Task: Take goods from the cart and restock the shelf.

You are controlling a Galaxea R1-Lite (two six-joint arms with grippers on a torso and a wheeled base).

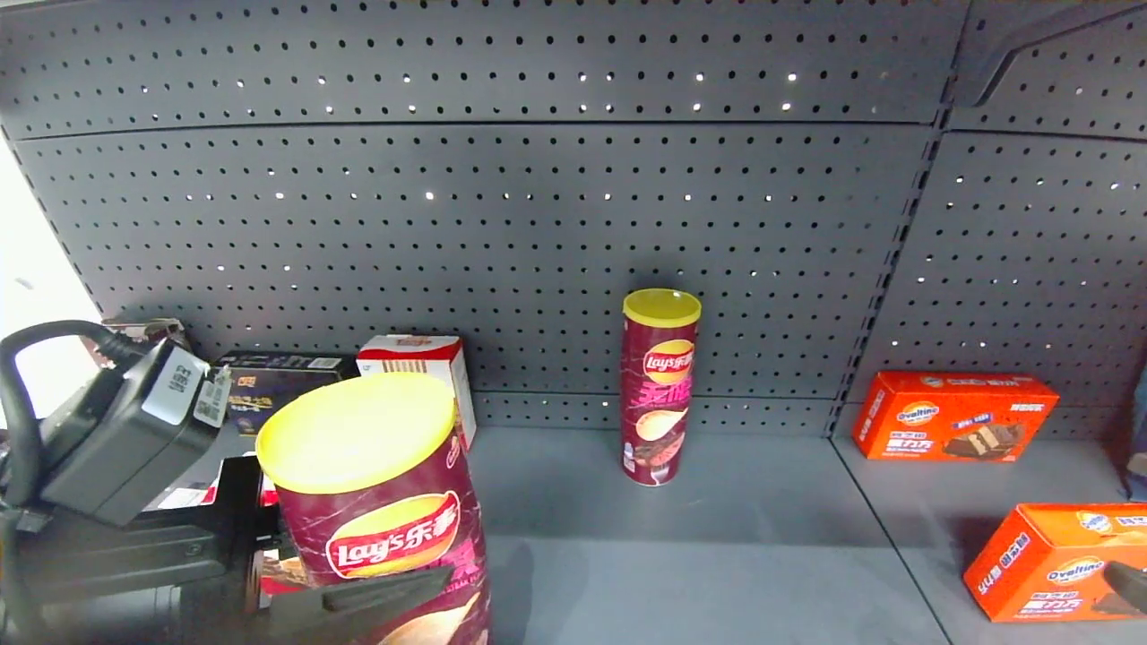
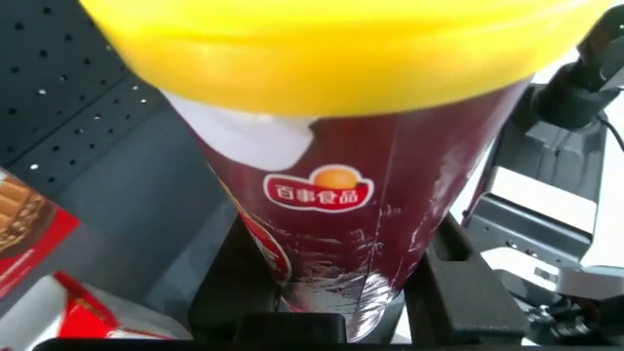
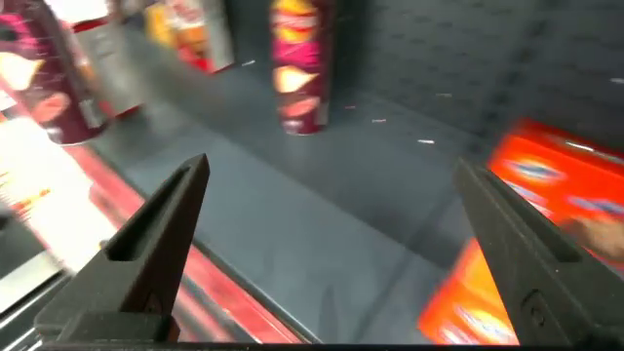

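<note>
Left gripper (image 2: pixel 346 307) at the near left of the shelf, jaws pinching the lower body of a chip can (image 1: pixel 376 502): dark red wrap, yellow lid, held upright or close to it, lid toward the head camera. Cannot tell whether its base touches the shelf deck (image 1: pixel 717 555); the bottom is cut off in the head view. A second chip can (image 1: pixel 660 385) of the same kind stands upright on the deck, near the middle and close to the pegboard back panel (image 1: pixel 538 224), well apart from the held one. Right gripper (image 3: pixel 331 171) hangs over the right part of the deck, jaws spread wide with nothing between them; past it in the right wrist view the standing can appears further in, blurred. Behind the held can, against the back panel, a white-and-red box (image 1: pixel 421 358) stands just beside a dark box (image 1: pixel 278 376). On the right section, an orange box (image 1: pixel 954 417) sits at the back and another orange box (image 1: pixel 1057 560) nearer the front edge, the two apart.
</note>
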